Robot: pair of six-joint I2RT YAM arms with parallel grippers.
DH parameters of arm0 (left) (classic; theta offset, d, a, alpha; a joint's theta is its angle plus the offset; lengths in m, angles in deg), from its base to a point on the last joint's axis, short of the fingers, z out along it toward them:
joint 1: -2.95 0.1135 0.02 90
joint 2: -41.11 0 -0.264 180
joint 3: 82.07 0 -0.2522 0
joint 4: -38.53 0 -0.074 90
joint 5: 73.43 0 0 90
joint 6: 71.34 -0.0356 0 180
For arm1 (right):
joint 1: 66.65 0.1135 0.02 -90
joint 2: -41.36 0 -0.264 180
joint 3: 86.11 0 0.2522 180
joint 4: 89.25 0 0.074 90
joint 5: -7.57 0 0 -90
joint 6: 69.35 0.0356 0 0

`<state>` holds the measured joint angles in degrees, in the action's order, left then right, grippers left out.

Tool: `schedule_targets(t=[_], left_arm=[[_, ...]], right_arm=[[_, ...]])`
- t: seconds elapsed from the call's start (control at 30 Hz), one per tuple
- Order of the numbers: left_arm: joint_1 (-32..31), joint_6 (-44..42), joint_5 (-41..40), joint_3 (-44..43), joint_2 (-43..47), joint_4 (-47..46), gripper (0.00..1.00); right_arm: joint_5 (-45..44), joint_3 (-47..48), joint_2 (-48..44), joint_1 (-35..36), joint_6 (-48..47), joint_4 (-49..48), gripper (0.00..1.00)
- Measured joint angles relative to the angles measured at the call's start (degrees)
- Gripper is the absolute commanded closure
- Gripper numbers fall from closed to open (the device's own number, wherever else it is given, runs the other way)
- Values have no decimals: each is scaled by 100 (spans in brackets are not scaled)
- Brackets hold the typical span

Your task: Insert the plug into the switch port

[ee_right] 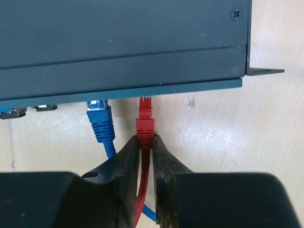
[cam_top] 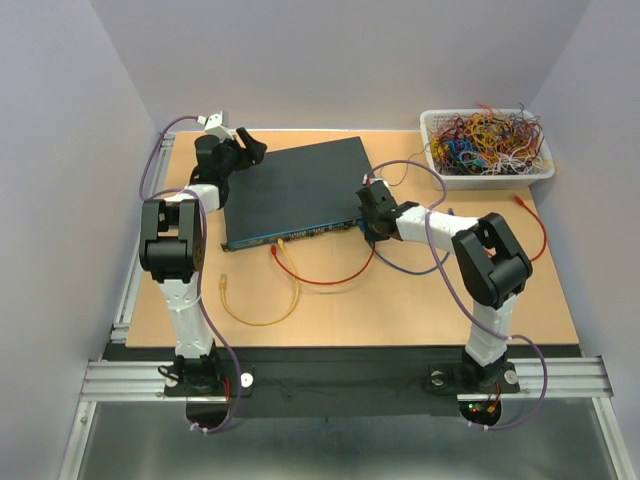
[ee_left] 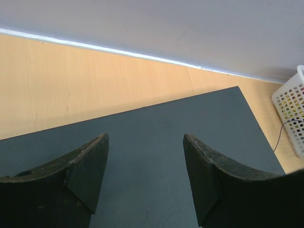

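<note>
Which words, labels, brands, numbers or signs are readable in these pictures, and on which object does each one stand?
None can be read in any view.
The flat dark teal box shows plain surfaces and one cross-head screw, no print.
The red plug in the right gripper and the blue plug beside it carry no visible marking.
The white mesh basket of coloured wires shows no label.

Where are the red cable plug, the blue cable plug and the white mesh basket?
red cable plug [ee_right: 145, 124]: right wrist view, boot.
blue cable plug [ee_right: 100, 122]: right wrist view, boot.
white mesh basket [cam_top: 495, 178]: top view, near wall.
</note>
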<state>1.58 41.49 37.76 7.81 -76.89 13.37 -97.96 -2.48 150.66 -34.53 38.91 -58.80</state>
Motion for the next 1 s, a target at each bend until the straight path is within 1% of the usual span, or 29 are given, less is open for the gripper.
schedule_targets(t=[0.17, 0.6, 1.0], left_arm=[[0, 4, 26, 0, 0, 0, 25], [0, 15, 85, 0, -2, 0, 25], [0, 17, 94, 0, -2, 0, 25]], right_arm=[[-92, -223, -120, -24, -7, -258, 100], [-407, -664, -435, -173, -203, -374, 99], [28, -866, -522, -173, -391, -844, 99]])
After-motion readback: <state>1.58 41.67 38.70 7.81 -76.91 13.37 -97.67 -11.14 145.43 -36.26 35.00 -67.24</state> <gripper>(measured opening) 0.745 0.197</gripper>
